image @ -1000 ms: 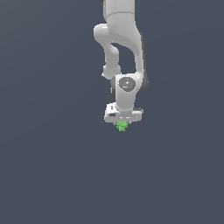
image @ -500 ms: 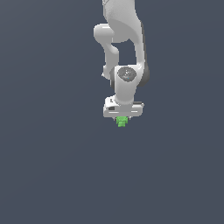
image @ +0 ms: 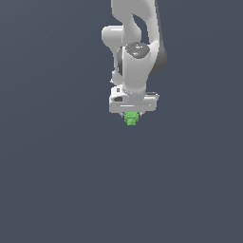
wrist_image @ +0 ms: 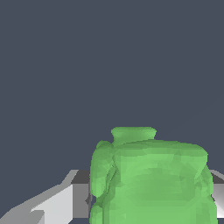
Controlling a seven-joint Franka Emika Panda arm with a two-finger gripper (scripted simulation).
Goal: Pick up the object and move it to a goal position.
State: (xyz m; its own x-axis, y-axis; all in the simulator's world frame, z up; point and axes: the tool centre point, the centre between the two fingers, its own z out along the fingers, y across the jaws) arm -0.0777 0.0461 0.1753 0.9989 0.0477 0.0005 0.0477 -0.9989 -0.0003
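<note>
Gripper (image: 131,116) clamped on green object (image: 131,118)

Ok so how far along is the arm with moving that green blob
The pick-up looks done: the green blob sits tucked under the gripper, and in the wrist view it fills the frame between the fingers. The carry is in hand. Reaching the goal is left; no goal marker shows in either view.

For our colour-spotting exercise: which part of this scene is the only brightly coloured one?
The green lumpy object just beneath the gripper; the arm is white-grey and the background plain dark grey.
</note>
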